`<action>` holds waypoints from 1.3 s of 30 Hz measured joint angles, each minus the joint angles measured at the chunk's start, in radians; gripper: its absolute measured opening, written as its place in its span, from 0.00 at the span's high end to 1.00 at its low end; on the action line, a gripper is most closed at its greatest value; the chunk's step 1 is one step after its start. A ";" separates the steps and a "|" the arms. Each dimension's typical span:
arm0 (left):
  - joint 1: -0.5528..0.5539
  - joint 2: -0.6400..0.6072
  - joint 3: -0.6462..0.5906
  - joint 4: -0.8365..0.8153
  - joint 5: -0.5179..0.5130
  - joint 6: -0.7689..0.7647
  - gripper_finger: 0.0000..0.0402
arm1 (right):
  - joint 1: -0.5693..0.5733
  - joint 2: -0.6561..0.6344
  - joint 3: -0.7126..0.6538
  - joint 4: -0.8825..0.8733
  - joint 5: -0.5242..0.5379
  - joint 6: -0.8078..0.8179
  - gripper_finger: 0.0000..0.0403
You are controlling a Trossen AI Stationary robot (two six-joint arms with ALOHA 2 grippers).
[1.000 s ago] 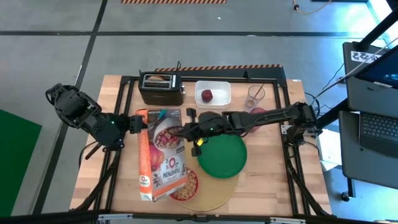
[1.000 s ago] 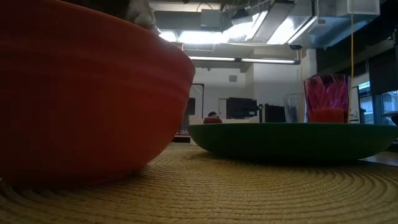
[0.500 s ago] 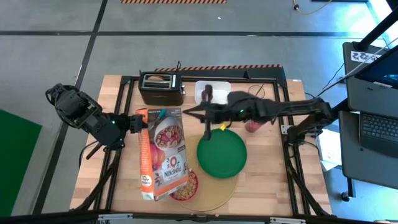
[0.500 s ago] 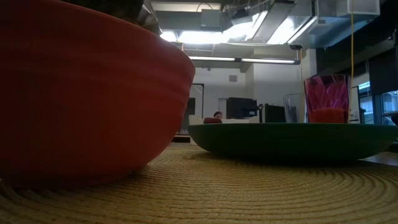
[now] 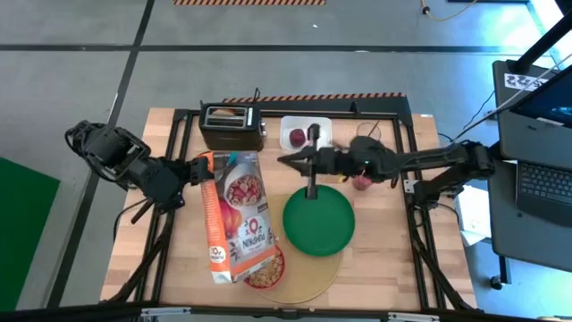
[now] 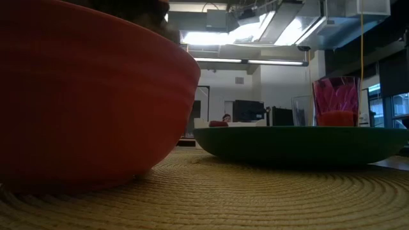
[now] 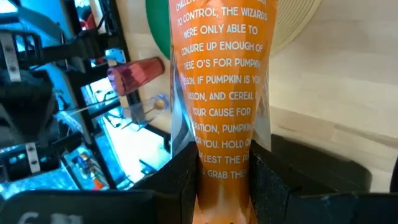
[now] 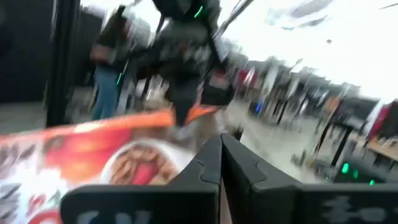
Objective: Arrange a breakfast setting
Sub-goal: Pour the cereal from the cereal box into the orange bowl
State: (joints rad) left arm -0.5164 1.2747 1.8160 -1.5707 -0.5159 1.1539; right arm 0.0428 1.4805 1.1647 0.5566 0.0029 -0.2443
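Observation:
My left gripper (image 5: 198,170) is shut on an orange cereal box (image 5: 239,215), which slants from it across the table. The box's near end is over the red bowl (image 5: 265,268), where cereal shows. The bowl and a green plate (image 5: 319,221) rest on the round tan mat (image 5: 313,279). My right gripper (image 5: 284,161) hovers shut beyond the plate's far edge, just right of the box's far end, holding nothing. A pink cup (image 5: 362,180) stands to the right of the plate. A red apple (image 5: 297,138) lies in the white tray (image 5: 318,132). My left gripper pinches the cereal box between its two fingers (image 7: 180,180), one on each broad face, with the narrow orange side panel (image 7: 225,163) between them, at the box's far end. The fingers come from the table's left, slanting down. The box is lifted, tilted down toward the bowl.
A black toaster (image 5: 232,127) stands at the far edge left of the tray. A clear glass (image 5: 367,134) is right of the tray. The low view shows the bowl (image 6: 83,96), plate (image 6: 300,144) and cup (image 6: 335,101) across the mat (image 6: 223,198).
My right gripper has drawn away from the cereal box toward the table's far right, rising and tipping up from a downward slant to about level; it stays shut. The box has swung a little in my left gripper, its near end shifting right over the bowl.

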 joint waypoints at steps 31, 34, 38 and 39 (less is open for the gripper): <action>0.316 -0.122 0.000 0.105 0.476 -0.355 0.73 | -0.242 -0.096 -0.510 0.779 -0.094 0.297 0.98; 0.384 -0.143 0.000 0.143 0.550 -0.403 0.73 | -0.247 -0.096 -0.522 0.842 -0.092 0.292 0.99; 0.479 -0.167 -0.016 0.196 0.676 -0.460 0.73 | -0.295 -0.098 -0.553 0.994 -0.092 0.302 0.97; 0.503 -0.171 -0.024 0.217 0.708 -0.473 0.73 | -0.308 -0.099 -0.561 1.014 -0.093 0.313 0.97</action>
State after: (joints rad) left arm -0.0138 1.1034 1.7920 -1.3540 0.1923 0.6814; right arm -0.2652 1.3817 0.6032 1.5709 -0.0896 0.0687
